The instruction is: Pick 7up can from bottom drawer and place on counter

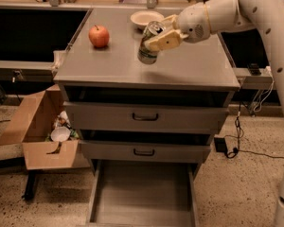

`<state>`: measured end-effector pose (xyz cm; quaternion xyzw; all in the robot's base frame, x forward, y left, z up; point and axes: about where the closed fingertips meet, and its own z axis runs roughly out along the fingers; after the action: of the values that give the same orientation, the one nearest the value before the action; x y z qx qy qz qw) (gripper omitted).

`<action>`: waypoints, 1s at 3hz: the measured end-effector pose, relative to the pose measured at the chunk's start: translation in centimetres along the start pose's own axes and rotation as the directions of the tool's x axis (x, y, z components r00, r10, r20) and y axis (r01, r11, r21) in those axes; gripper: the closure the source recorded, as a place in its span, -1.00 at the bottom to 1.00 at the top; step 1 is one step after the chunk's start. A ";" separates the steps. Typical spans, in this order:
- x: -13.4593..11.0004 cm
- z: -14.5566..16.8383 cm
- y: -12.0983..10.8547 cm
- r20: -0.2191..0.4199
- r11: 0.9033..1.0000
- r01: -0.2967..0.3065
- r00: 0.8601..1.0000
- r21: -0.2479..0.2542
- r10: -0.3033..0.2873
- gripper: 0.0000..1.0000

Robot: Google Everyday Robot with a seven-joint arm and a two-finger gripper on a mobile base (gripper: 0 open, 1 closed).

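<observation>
My gripper [157, 38] is over the middle of the grey counter [113, 65], shut on the 7up can [148, 45]. The can is silvery with a pull-tab lid and hangs tilted, its base close above the counter surface. The white arm reaches in from the upper right. The bottom drawer [142, 197] is pulled open at the foot of the cabinet and its floor is bare.
A red apple [99, 36] sits on the counter's left. A white bowl [143, 18] stands at the back, just behind the can. Two shut drawers with black handles [144, 117] are below the counter. An open cardboard box [40, 126] stands on the floor at left.
</observation>
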<state>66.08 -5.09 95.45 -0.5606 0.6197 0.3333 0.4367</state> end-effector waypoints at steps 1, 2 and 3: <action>0.1 2.2 -1.7 -0.075 0.999 -0.037 0.997 -0.020 0.036 1.00; 2.6 4.0 -3.5 -0.145 0.993 -0.114 0.983 0.002 0.113 1.00; 5.3 5.2 -4.9 -0.192 0.984 -0.179 0.965 0.026 0.180 1.00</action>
<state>71.78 -3.31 88.91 -0.5299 0.7088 0.3128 0.3450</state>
